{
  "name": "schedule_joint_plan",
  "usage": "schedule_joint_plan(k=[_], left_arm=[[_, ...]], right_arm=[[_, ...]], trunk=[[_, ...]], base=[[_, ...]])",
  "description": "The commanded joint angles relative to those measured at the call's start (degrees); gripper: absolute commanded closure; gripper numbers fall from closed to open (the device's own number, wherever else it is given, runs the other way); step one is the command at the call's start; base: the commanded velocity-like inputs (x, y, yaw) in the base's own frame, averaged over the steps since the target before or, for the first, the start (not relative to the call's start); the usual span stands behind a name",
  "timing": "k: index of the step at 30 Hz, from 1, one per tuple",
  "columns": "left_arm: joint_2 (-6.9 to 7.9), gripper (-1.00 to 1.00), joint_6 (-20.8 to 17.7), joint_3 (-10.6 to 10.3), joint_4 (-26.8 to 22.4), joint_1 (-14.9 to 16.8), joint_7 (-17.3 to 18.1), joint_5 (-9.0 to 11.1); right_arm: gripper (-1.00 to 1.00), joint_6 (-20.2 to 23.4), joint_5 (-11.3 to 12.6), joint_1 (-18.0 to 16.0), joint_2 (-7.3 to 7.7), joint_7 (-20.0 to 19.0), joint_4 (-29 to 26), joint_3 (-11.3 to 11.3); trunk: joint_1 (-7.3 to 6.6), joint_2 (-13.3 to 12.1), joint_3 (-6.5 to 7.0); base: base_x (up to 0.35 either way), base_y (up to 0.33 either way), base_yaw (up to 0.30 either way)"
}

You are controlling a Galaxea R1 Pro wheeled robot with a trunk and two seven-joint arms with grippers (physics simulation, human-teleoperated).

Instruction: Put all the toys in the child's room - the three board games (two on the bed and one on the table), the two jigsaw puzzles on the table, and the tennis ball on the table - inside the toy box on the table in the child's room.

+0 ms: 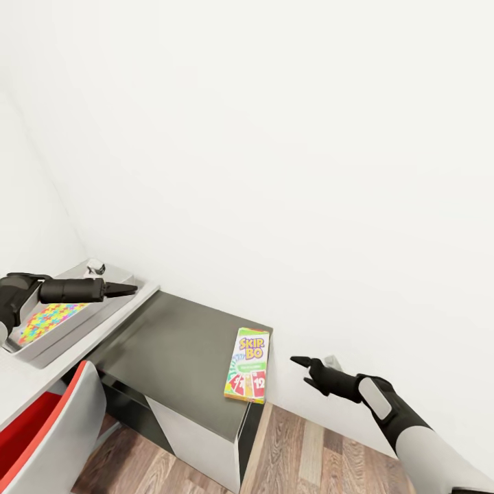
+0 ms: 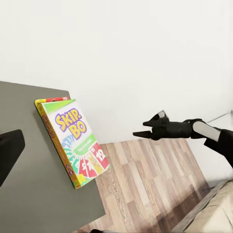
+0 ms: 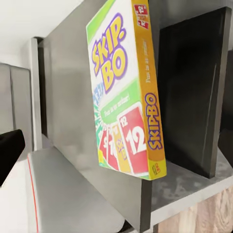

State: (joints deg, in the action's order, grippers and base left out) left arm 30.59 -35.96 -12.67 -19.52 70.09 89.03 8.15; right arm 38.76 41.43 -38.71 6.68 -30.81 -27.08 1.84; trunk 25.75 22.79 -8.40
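Right gripper [image 1: 300, 361]: hanging parted and empty beside the dark grey side unit [image 1: 171, 343].
Left gripper [image 1: 130, 289]: hovering over the shallow grey toy box [image 1: 75, 337]; grip state unclear.
Game: yellow-green Skip-Bo box [image 1: 248, 365] lying flat, overhanging the unit's edge.
Risk: nudging the box floorward during a sideways approach.

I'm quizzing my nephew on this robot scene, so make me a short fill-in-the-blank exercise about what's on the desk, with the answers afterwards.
1. The board game lying on the dark grey side unit has the name ____ printed on its cover.
2. The jigsaw puzzle lies inside the ____.
3. The chair beside the table has a seat coloured ____.
4. The floor is made of ____ planks.

Missing words: Skip-Bo; toy box; red; wooden
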Motion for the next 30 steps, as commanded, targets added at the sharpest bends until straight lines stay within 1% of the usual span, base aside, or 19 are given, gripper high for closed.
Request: schedule_joint_plan(k=[1, 3, 12, 17, 21, 24, 26, 27, 28, 29, 30], left_arm=[[0.05, -1.0, -0.61, -0.49, 0.01, 0.08, 0.51, 0.44], [0.04, -1.0, -0.61, -0.5, 0.01, 0.06, 0.82, 0.42], [-0.04, -1.0, -0.61, -0.59, 0.01, 0.05, 0.97, 0.53], [-0.2, -1.0, -0.61, -0.66, -0.06, 0.05, 0.97, 0.62], [-0.82, -1.0, -0.67, -0.66, -0.1, 0.0, 0.97, 0.64], [-2.72, -1.0, -0.96, -0.64, -0.15, -0.28, 0.97, 0.61], [-4.95, -1.0, -1.24, -0.62, -0.16, -0.4, 0.97, 0.58], [-5.49, -1.0, -1.37, -0.6, -0.16, -0.41, 0.97, 0.57], [-6.69, -1.0, -1.7, -0.57, -0.17, -0.44, 0.97, 0.57], [-7.39, -1.0, -1.85, -0.56, -0.17, -0.45, 0.97, 0.56], [-9.09, -1.0, -2.1, -0.56, -0.17, -0.46, 0.97, 0.46]], right_arm=[[-1.0, 0.37, 0.16, -0.02, 0.25, -0.32, -0.01, 0.19], [-1.0, 0.33, 0.19, 0.01, 0.7, -0.66, 0.0, 0.19], [-1.0, 0.48, 0.23, 0.04, 2.16, -1.38, -0.01, 0.53], [-1.0, 0.64, 0.2, 0.08, 2.44, -1.56, -0.02, 0.61], [-1.0, 0.69, 0.22, 0.06, 2.51, -1.68, -0.06, 0.62], [-1.0, 0.61, 0.13, 0.09, 2.4, -1.64, -0.07, 0.62], [-1.0, 0.34, -0.09, 0.1, 2.11, -1.63, -0.18, 0.52], [-1.0, 0.17, -0.13, 0.09, 2.03, -1.63, -0.23, 0.47], [-1.0, -0.38, -0.22, 0.09, 1.9, -1.63, -0.3, 0.35], [-1.0, -0.72, -0.26, 0.09, 1.85, -1.63, -0.31, 0.3], [-1.0, -1.37, -0.3, 0.07, 1.8, -1.62, -0.35, 0.2]], trunk=[[0.04, 0.12, -0.13], [0.04, 0.12, -0.13], [2.01, 3.73, -1.74], [3.11, 5.74, -2.64], [3.99, 7.34, -3.36], [4.65, 8.55, -3.9], [5.09, 9.35, -4.26], [5.31, 9.75, -4.43], [5.53, 10.15, -4.61], [5.75, 10.55, -4.79], [5.97, 10.95, -4.97]], base=[[0.0, 0.0, 0.0], [0.0, 0.0, 0.0], [0.0, 0.0, 0.0], [0.0, 0.0, 0.0], [0.0, 0.0, 0.0], [0.0, 0.0, 0.0], [0.0, 0.0, 0.0], [0.0, 0.0, 0.0], [0.0, 0.0, 0.0], [0.0, 0.0, 0.0], [0.0, 0.0, 0.0]])
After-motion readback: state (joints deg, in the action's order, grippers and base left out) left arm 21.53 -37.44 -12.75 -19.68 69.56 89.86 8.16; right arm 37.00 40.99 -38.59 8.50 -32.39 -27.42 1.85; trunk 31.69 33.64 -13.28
